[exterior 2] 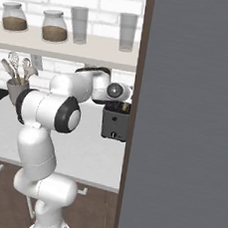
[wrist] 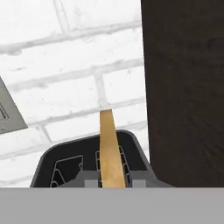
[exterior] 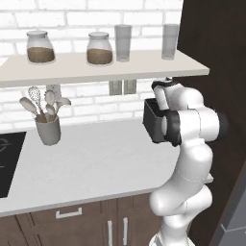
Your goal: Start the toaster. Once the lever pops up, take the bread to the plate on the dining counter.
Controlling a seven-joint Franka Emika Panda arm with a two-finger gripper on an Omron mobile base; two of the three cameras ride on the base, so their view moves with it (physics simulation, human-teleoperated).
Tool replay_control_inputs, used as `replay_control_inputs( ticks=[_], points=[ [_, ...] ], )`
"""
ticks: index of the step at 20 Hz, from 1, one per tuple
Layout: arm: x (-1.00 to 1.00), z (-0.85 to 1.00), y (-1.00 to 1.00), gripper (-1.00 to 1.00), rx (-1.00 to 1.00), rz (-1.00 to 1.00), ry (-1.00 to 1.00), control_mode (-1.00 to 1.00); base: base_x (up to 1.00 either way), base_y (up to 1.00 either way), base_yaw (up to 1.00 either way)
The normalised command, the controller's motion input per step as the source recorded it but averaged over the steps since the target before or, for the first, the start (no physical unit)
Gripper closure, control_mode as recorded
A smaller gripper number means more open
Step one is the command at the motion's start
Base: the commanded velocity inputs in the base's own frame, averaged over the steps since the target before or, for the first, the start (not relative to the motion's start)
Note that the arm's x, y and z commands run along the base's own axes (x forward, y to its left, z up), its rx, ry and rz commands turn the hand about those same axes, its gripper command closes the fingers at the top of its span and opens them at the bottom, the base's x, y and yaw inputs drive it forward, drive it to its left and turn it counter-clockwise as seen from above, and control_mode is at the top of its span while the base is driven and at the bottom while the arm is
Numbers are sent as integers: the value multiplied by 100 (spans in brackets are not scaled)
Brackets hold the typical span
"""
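The black toaster (exterior: pixel 152 124) (exterior 2: pixel 114 125) stands on the grey-white worktop against the white brick wall, next to a tall dark panel. Looking along the hand, the thin tan bread (wrist: pixel 109 146) rises edge-on from the toaster (wrist: pixel 61 164) and its right slot. My gripper (wrist: pixel 112 183) is open around the bread, with one fingertip on each side of the slice. From the right base camera, my gripper (exterior 2: pixel 119 104) hangs tilted over the toaster's top. The plate and the dining counter are out of view.
A dark wood panel (wrist: pixel 183 87) stands close on the toaster's right. A shelf (exterior: pixel 96 67) with jars and glasses runs low overhead. A grey utensil holder (exterior: pixel 48 129) sits at the left, and a wall outlet (wrist: pixel 8 109) is behind the toaster.
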Motion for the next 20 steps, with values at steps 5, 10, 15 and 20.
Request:
replay_control_inputs(
  ticks=[5,10,15,20],
  points=[
    [-39,26,3,100,0,0,-5,-100,0,0,0],
    [-76,29,17,100,0,0,-11,-100,0,0,0],
    [-84,47,17,100,-1,0,-21,-100,0,0,0],
    [-76,55,13,100,0,0,-21,-100,0,0,0]
  ],
)
